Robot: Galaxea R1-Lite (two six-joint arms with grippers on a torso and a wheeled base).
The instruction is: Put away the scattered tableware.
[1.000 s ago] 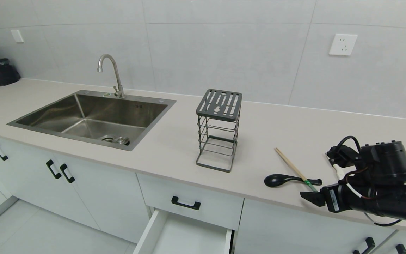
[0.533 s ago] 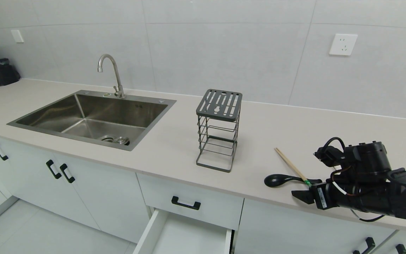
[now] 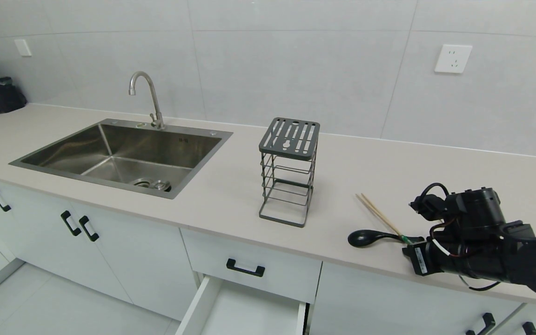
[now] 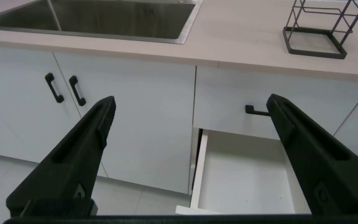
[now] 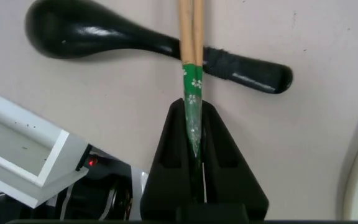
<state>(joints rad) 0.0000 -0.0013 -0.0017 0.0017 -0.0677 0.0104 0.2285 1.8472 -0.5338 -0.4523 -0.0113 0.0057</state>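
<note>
In the head view, the right gripper [image 3: 408, 243] has moved in near the front edge of the counter [image 3: 231, 195] and pinched tight on the green end of the chopsticks [image 3: 378, 214], and their tips have swung a bit left. In the left wrist view, the left gripper [image 4: 190, 102] is spread wide, holding nothing, by the open drawer [image 4: 247, 174]. In the right wrist view, the chopsticks lie across the handle of the black spoon [image 5: 73, 31].

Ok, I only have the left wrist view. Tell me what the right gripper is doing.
Observer: The right gripper is shut on the green ends of the chopsticks, near the front edge of the counter.
Operator: Name what lies beside them.
Observer: A black spoon lies on the counter; the chopsticks cross over its handle.
Operator: Place them against the rack.
Observer: Both lie to the right of the wire rack, apart from it.
</note>
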